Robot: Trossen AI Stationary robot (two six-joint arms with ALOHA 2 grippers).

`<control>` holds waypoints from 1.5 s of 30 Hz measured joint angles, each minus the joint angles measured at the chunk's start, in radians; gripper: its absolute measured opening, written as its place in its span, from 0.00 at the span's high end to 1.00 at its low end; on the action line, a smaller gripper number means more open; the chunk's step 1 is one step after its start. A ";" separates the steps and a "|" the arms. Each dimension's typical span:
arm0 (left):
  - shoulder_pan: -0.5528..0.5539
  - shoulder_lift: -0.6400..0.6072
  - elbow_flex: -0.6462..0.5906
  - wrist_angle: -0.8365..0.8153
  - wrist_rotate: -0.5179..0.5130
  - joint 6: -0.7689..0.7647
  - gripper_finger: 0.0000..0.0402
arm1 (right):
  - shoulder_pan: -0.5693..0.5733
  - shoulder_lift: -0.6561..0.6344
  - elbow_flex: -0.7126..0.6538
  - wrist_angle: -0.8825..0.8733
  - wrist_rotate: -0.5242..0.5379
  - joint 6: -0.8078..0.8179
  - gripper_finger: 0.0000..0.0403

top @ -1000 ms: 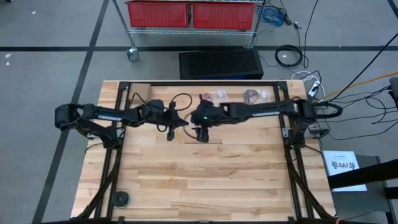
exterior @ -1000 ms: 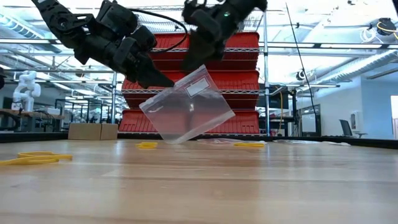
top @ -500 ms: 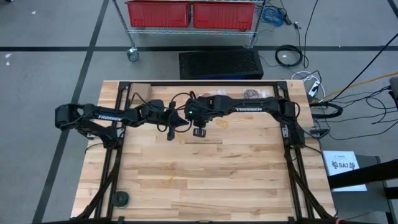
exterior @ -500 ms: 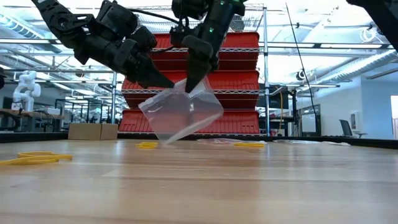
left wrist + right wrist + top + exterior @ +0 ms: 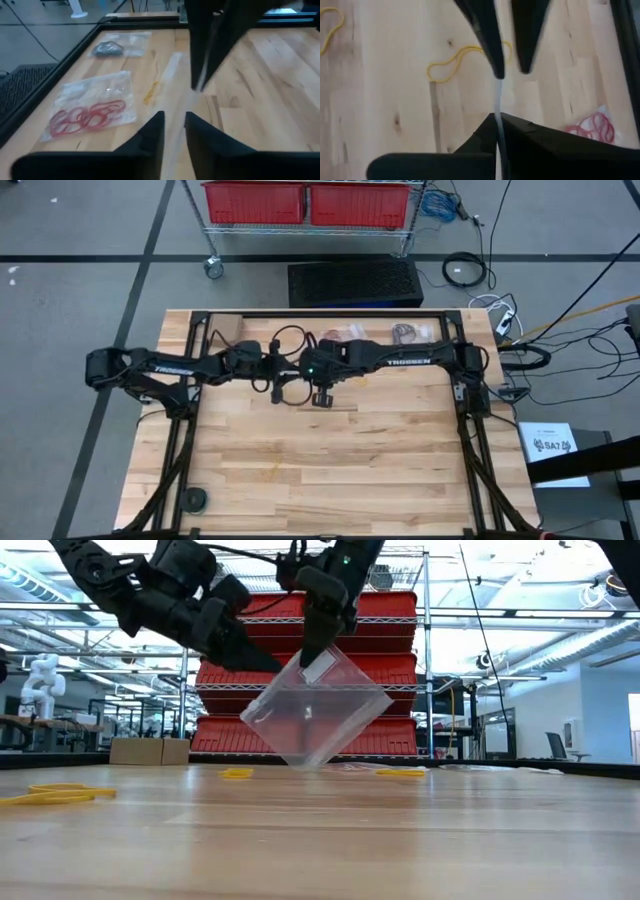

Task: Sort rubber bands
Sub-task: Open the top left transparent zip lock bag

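A clear plastic bag [image 5: 315, 715] hangs over the table's middle, with my right gripper [image 5: 308, 655] shut on its top. My left gripper [image 5: 272, 667] points at the bag's upper left corner, and its fingers [image 5: 152, 135] stand a little apart, open. Loose yellow rubber bands [image 5: 60, 795] [image 5: 452, 62] lie flat on the wood. Red rubber bands [image 5: 87, 117] and dark ones [image 5: 107, 47] lie inside flat clear bags near the far edge. My right gripper pinches the bag's top edge [image 5: 497, 107] between its two fingers, slanting down from above. The bag hangs below the fingers, tilted, one corner [image 5: 310, 764] lowest and clear of the table. My left gripper has one fingertip [image 5: 495, 70] right at the bag's edge; I cannot tell whether it touches.
Two filled bags [image 5: 345, 332] [image 5: 405, 332] lie along the far edge. A black cable [image 5: 290, 340] loops above the left gripper. A small black round thing [image 5: 193, 498] sits at the near left corner. Bare wood stretches across the table's near half.
My right gripper has come down onto the bag's top edge and shut on it. The bag has since swung up a little and turned, so its right side stands higher than before.
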 joint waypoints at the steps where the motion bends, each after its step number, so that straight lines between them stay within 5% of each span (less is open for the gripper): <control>1: -0.003 -0.006 0.000 0.000 0.000 0.000 0.79 | 0.007 0.000 -0.007 0.006 0.005 0.000 1.00; 13: -0.024 -0.162 0.000 -0.077 0.000 -0.012 0.60 | 0.081 -0.038 -0.039 -0.006 0.175 0.088 1.00; 21: -0.007 -0.242 -0.050 -0.094 0.001 0.061 0.60 | 0.125 -0.239 -0.374 0.284 0.178 0.186 1.00; 32: 0.010 -0.229 -0.191 0.370 0.231 0.042 0.60 | 0.237 -0.566 -0.855 0.784 0.401 0.253 1.00; 45: 0.007 -0.082 -0.188 0.497 0.211 -0.086 0.60 | 0.289 -0.618 -0.909 0.959 0.438 0.154 1.00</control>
